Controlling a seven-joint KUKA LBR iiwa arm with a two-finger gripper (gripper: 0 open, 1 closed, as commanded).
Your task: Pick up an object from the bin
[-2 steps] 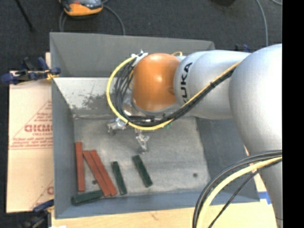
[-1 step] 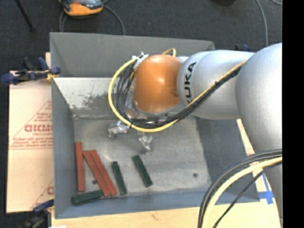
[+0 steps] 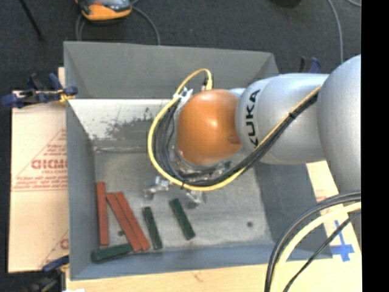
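Observation:
My gripper (image 3: 174, 194) hangs under the orange cover, near the middle of the bin floor. Its two metal fingertips (image 3: 155, 188) stand apart, open, with nothing between them. A dark green stick (image 3: 182, 219) lies just in front of the gripper, its upper end close to the right fingertip. A second dark green stick (image 3: 152, 228) lies a little to the left of that one, pointing the same way.
Three red-brown sticks (image 3: 121, 221) lie side by side at the front left of the bin. A third dark green stick (image 3: 111, 254) lies across the front left corner. The arm and its yellow cables cover the bin's right and back middle.

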